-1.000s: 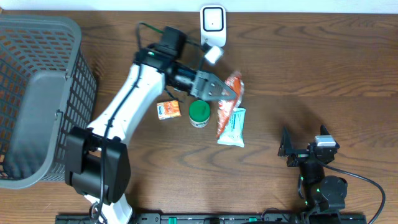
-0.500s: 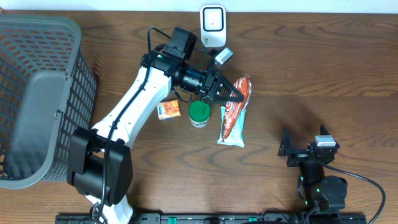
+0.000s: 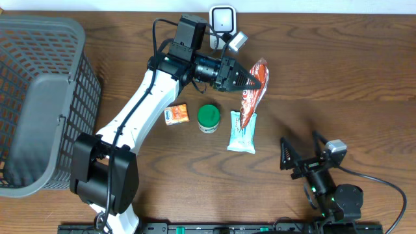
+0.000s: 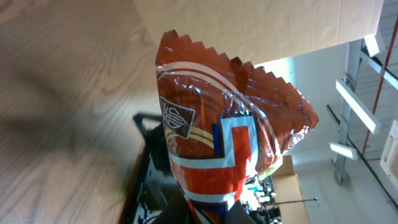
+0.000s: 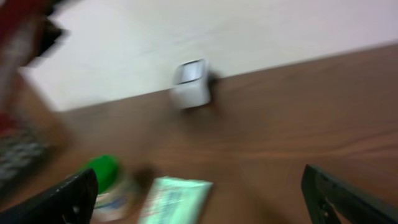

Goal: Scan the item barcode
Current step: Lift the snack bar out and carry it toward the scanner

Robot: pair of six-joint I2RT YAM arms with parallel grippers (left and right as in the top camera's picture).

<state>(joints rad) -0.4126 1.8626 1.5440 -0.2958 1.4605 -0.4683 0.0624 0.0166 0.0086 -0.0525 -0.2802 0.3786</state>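
Left tool (image 3: 247,79) clamped shut on red snack bag (image 3: 250,103), held above worktop (image 3: 338,71), long axis pointing toward near edge. Scanner (image 3: 222,18) sits just beyond, leftward. Right tool (image 3: 300,159) agape, empty, well apart.

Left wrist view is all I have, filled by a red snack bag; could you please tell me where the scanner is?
Observer: The white scanner stands at the table's far edge, up-left of the red snack bag in the shut left gripper.
Operator: Thanks, what lies near the bag?
Observer: A pale green packet at its lower end, beside a green-lidded jar.
Operator: And the other arm?
Observer: The right gripper hangs open, empty, over the table's right side.
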